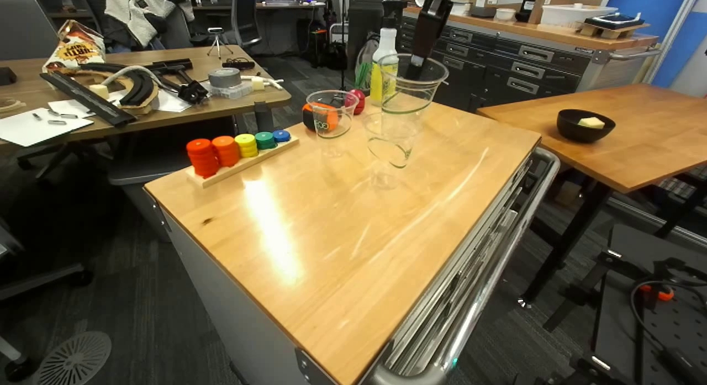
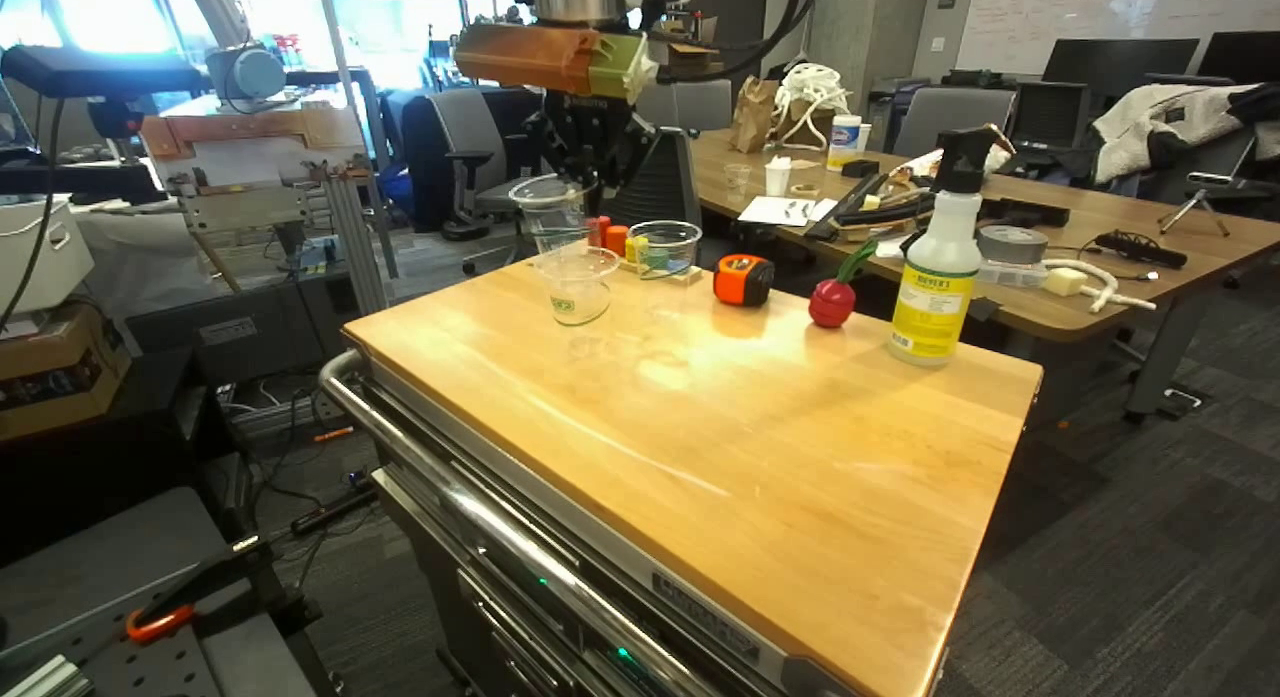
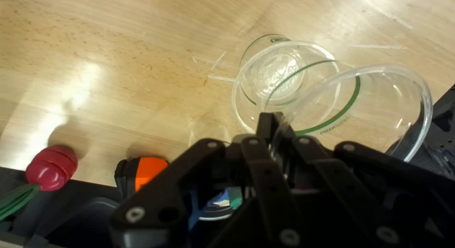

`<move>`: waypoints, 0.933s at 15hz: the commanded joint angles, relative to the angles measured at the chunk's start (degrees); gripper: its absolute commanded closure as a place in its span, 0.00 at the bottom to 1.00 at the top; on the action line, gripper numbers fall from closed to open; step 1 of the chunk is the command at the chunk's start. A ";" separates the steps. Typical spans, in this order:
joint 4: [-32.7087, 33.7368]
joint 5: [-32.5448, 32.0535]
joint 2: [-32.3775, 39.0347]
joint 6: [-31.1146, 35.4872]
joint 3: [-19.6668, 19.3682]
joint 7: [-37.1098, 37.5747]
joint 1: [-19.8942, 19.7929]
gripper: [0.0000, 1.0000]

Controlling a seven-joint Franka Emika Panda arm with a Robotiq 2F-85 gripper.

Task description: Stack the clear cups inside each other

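Black and jointed, the robot claw [image 2: 600, 184] had its fingertips clamped together on one side of a clear, wide-mouthed plastic cup [image 2: 548, 225], at the rim, with the rest of that cup hanging free. It was up off the honey-coloured wooden tabletop [image 2: 720, 447], above a second clear tapered plastic cup [image 2: 582, 295] with green print, which stood upright on the wood. So many see-through walls overlapped that I could not tell whether the lower end lay inside the second mouth. Farther off and to the right, in an exterior view, a third clear plastic cup [image 2: 668, 247] stood apart, just left of a squat orange-and-black tape measure [image 2: 743, 280].

I judged these cups light, springy and rather slick: apt to swivel in a one-sided pinch, and to dent or split under a hard squeeze. Their thickened rim looked the best hold, one finger inside the wall and one outside. Lowering called for the base centred over the mouth below, since a glancing touch could push so light a cup away.
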 commanded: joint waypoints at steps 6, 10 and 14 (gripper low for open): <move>-0.18 5.42 4.15 3.10 0.90 -3.93 -1.30 0.98; 0.08 5.81 4.75 4.11 1.66 -3.58 -1.26 0.55; 0.24 5.69 3.36 4.62 2.20 -3.22 -1.12 0.23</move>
